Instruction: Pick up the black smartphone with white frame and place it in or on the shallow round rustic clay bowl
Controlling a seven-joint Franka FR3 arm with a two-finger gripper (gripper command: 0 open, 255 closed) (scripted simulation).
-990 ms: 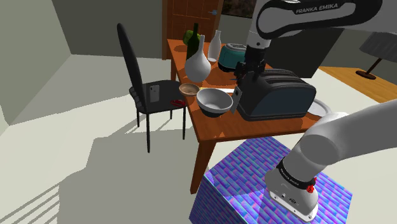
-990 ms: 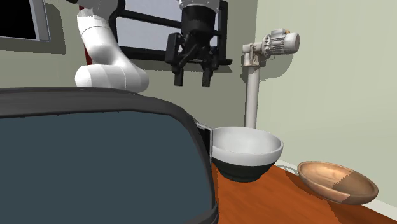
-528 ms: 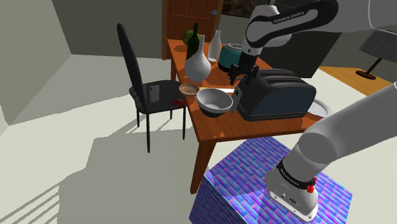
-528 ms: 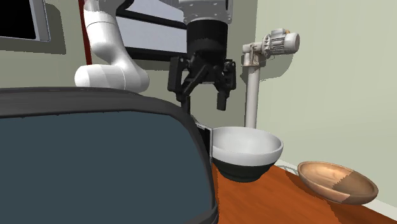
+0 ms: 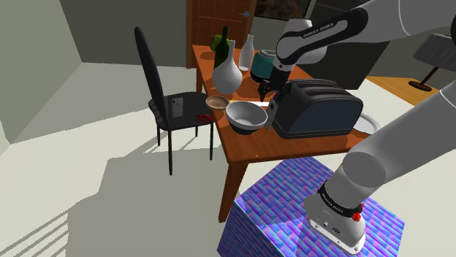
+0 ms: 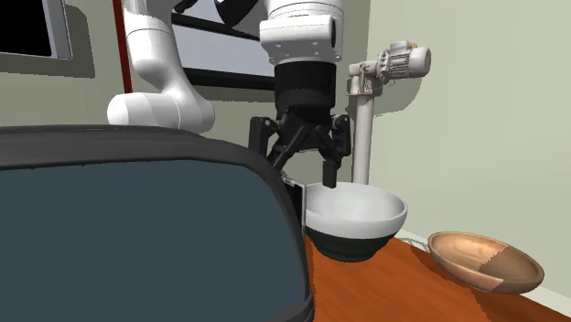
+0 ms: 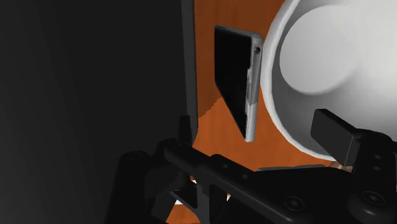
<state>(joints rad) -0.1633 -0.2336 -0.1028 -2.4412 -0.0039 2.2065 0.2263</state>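
Right now my end effector [image 6: 302, 171] hangs released, fingers spread wide, over the gap between the dark toaster [image 6: 137, 238] and the white bowl [image 6: 355, 215] on the bench [image 5: 252, 144]. The phone [image 7: 236, 76] stands on edge in that gap. The clay bowl [image 6: 485, 261] sits near the white bowl's far side.

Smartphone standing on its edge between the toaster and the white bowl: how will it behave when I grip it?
The smartphone looks thin and rigid, so it should not flex. Standing on a narrow edge, it may tip against the toaster or white bowl if nudged. Its smooth black face looks slippery; the open gripper probably needs a centred pinch.
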